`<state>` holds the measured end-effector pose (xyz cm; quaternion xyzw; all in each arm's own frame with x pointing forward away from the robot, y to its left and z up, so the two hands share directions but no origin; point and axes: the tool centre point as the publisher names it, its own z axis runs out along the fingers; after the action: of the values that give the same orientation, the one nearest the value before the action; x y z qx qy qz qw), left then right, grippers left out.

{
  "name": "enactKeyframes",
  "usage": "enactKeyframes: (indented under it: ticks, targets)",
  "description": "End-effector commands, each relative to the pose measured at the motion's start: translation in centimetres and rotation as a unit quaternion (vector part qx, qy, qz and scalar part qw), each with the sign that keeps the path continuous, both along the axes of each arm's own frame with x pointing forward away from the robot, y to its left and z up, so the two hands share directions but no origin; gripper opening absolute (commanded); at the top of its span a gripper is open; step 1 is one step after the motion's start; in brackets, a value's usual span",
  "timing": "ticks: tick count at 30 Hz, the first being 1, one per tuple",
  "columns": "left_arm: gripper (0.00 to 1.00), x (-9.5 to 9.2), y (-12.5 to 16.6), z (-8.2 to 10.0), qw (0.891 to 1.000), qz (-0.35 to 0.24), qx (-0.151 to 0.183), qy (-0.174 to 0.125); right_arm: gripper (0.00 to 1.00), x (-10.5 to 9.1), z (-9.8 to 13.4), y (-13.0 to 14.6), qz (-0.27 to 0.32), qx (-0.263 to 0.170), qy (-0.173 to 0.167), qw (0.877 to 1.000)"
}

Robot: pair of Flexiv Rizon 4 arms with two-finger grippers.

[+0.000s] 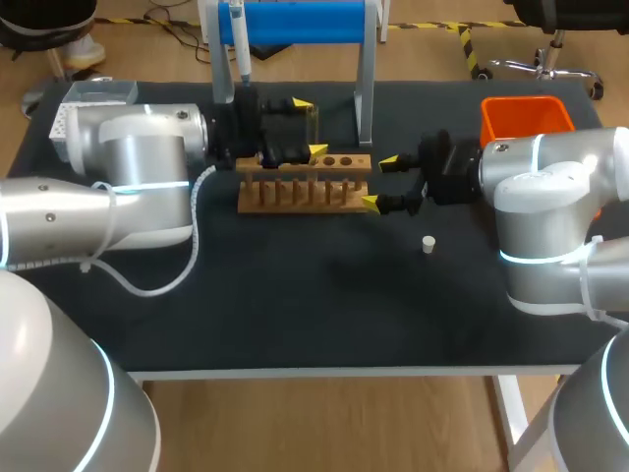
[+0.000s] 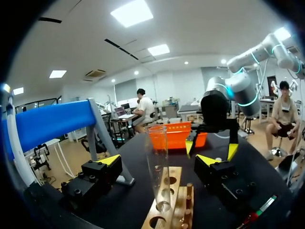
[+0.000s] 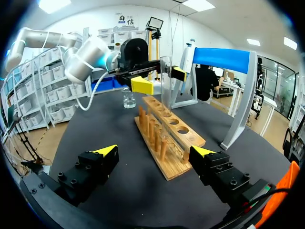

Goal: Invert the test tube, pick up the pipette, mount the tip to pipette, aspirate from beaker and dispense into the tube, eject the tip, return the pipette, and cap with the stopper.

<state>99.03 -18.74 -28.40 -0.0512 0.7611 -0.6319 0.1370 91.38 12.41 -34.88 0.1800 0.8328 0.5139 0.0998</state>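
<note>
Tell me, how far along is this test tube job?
Early on. The test tube stands mouth-up in the rack, so inverting looks done; the open left gripper flanks it. The pipette hangs on its stand, the stopper lies on the table: pipetting and capping remain.

Seen from overhead, the left gripper (image 1: pixel 308 128) and left arm (image 1: pixel 138 167) largely hide the beaker (image 3: pixel 128 99) but leave in view much of the test tube (image 2: pixel 158 167) standing in the wooden rack (image 1: pixel 305 192). The pipette (image 1: pixel 239 39) is cut off at the head view's upper edge. The orange bin (image 1: pixel 526 113), at the worktop's far right corner, sits partly behind the right arm (image 1: pixel 550 197). The left wrist view crops the rack's near end.
</note>
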Motion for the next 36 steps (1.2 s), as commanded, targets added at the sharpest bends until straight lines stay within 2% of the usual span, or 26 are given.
enactKeyframes:
  ticks: [1,14,20,28,36]
  targets:
    - [1.00,-0.4,0.2,0.4,1.000,0.003,0.002,-0.001,1.00,0.0,0.0,-0.1,0.001,0.000,0.001,1.000]
    - [1.00,-0.5,0.4,1.5,1.000,0.007,0.009,-0.010,1.00,0.0,0.0,-0.1,0.001,0.000,0.001,1.000]
    - [1.00,-0.8,1.7,2.3,1.000,0.025,0.014,-0.014,1.00,0.0,0.0,-0.1,0.001,0.000,0.001,1.000]
    - [1.00,-2.1,3.8,4.3,0.998,0.045,0.024,-0.021,1.00,0.0,0.0,-0.1,0.001,0.000,0.001,1.000]
    - [1.00,-4.5,6.3,7.1,0.997,0.058,0.038,-0.022,1.00,0.0,0.0,-0.1,0.001,0.000,0.001,1.000]
